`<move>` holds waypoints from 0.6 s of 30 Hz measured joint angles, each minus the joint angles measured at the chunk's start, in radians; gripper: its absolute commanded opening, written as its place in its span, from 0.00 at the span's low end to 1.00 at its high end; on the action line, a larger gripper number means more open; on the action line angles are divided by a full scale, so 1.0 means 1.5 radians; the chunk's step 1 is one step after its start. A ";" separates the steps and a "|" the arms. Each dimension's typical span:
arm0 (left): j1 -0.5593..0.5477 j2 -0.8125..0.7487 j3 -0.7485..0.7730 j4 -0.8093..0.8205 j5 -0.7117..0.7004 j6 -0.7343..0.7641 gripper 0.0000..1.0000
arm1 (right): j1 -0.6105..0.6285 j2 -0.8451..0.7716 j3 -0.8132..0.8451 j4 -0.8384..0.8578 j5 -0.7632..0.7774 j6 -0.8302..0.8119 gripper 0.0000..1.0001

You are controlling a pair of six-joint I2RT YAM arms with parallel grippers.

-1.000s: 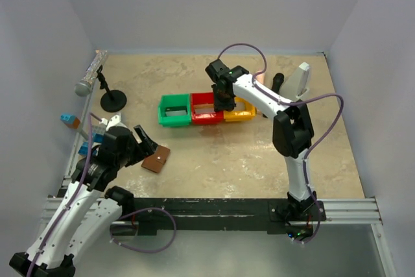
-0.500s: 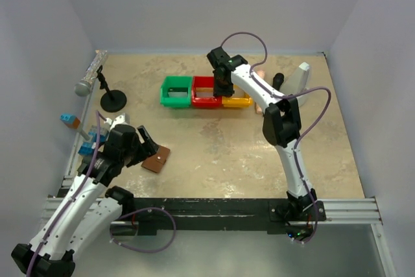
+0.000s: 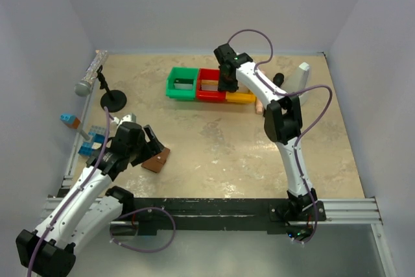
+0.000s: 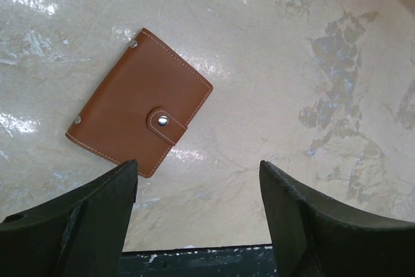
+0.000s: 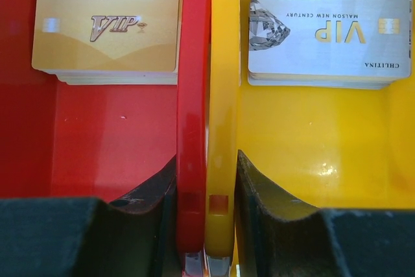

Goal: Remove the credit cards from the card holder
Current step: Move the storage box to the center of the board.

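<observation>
Since a second earlier, the row of green, red and yellow plastic bins (image 3: 209, 95) had slid toward the far edge of the tabletop (image 3: 214, 154) along with the right gripper (image 3: 226, 87). The left gripper (image 3: 150, 146) had edged nearer the flat brown leather-like card holder (image 3: 156, 159).

That holder lay snapped closed near the near-left corner of the tabletop. It sat just ahead of the left fingers (image 4: 97, 218), off toward the left-hand one, with its nearest corner almost at that fingertip. These fingers were spread wide and grasped nothing.

The right fingers (image 5: 146, 218) were clenched on the adjoining walls of the red bin (image 5: 97, 141) and the yellow bin (image 5: 324, 141), one finger inside each. A stack of tan-gold credit cards (image 5: 107, 27) lay at the far end of the red bin, and a stack of silvery grey credit cards (image 5: 329, 27) at the far end of the yellow one, both well clear of the fingers.
</observation>
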 measured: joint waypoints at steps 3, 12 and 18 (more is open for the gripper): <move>0.000 0.003 -0.008 0.011 0.009 -0.005 0.80 | -0.001 -0.014 -0.022 0.010 -0.012 -0.013 0.00; 0.000 0.003 -0.025 0.032 0.028 -0.016 0.82 | -0.002 -0.048 -0.077 0.021 -0.032 -0.045 0.28; 0.000 -0.002 -0.025 0.035 0.030 -0.018 0.82 | -0.006 -0.048 -0.086 0.013 -0.084 -0.030 0.48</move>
